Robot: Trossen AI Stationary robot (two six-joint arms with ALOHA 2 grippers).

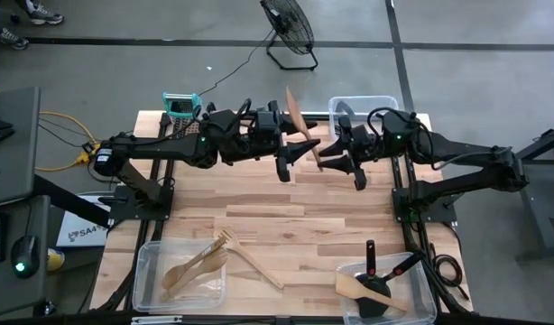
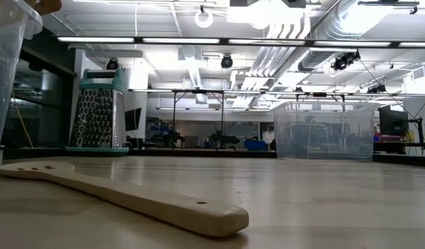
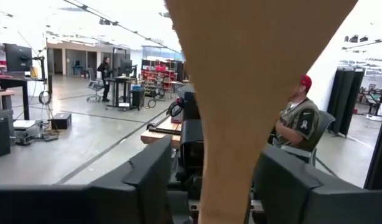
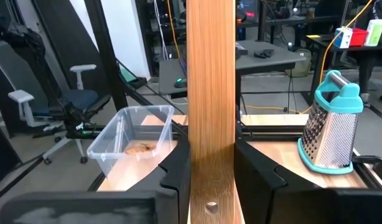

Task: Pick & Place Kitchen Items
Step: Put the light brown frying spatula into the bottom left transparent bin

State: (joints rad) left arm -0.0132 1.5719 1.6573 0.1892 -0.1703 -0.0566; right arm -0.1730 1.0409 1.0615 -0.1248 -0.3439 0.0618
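Above the table's back middle: I see the wooden spatula (image 1: 296, 113) in the air between both arms, clear of the board.
Long axis: it runs from the blade, toward the far edge, to the handle end, which points nearer and a little to the right.
Right gripper (image 4: 209, 171): it is clamped on the handle just above the hanging hole, both fingers pressed to the wood.
Left gripper (image 3: 231, 186): it straddles the neck just under the blade. One finger (image 3: 147, 180) shows a sliver of gap, so I cannot tell whether it is gripping or only bracketing.
Nearer arm: both are at the spatula, the left closer to the blade and the right at the tail.
Drop spots: the front-left bin (image 1: 146, 271) holds wooden pieces and the front-right bin (image 1: 430, 289) holds dark tools and a wooden turner.
My read: this is a handover, and one claw must have a firm hold before the other lets go.
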